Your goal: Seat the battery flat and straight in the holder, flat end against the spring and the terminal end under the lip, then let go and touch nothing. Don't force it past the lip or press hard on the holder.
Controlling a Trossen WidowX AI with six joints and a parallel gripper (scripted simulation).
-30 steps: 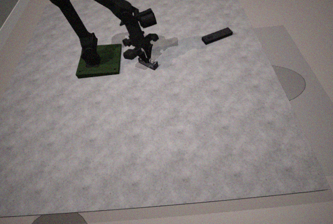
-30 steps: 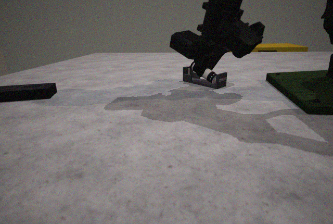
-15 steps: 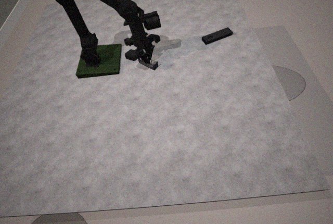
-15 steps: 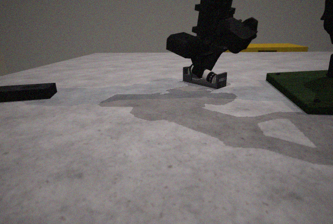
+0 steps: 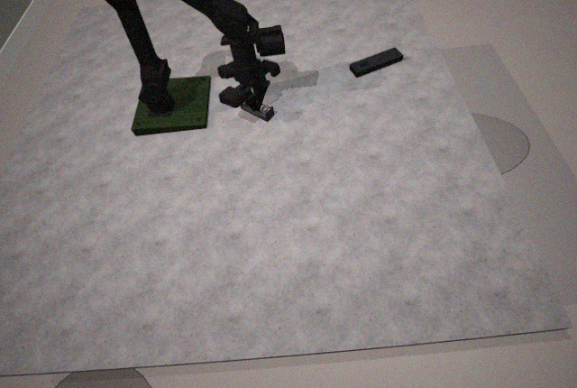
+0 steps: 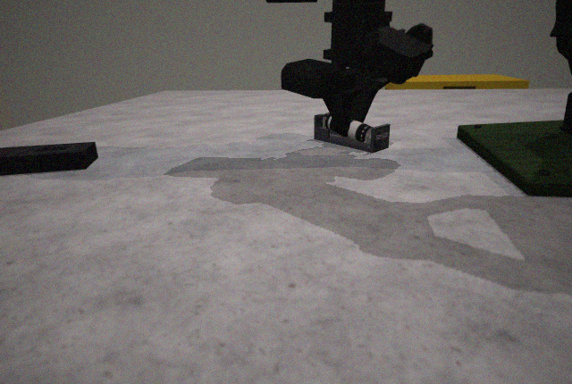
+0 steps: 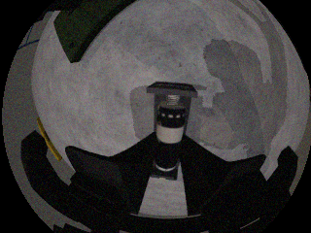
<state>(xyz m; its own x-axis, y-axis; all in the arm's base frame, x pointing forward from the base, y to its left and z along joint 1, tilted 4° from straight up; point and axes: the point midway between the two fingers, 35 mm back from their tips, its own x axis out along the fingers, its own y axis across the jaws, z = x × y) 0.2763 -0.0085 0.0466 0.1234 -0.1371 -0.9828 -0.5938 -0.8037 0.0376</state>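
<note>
The dark grey holder [image 5: 267,116] [image 6: 381,138] [image 7: 172,89] stands on the table, with a raised wall at each end. The black-and-white battery [image 5: 267,109] [image 6: 355,130] [image 7: 170,134] lies lengthwise between the walls, looking nearly parallel to the holder's floor. In the wrist view the spring shows between its banded end and the wall on the green plate's side. My gripper [image 5: 257,104] [image 6: 340,129] [image 7: 168,137] is shut on the battery near its middle, with the fingertips down inside the holder. The fingers hide the battery's middle; its fit at the lip end is not clear.
The arm's green base plate [image 5: 197,108] [image 6: 503,158] [image 7: 83,29] is beside the holder. A long black block [image 5: 376,62] [image 6: 46,158] lies on the other side, well apart. A yellow object [image 6: 466,79] [image 7: 49,140] is in the background.
</note>
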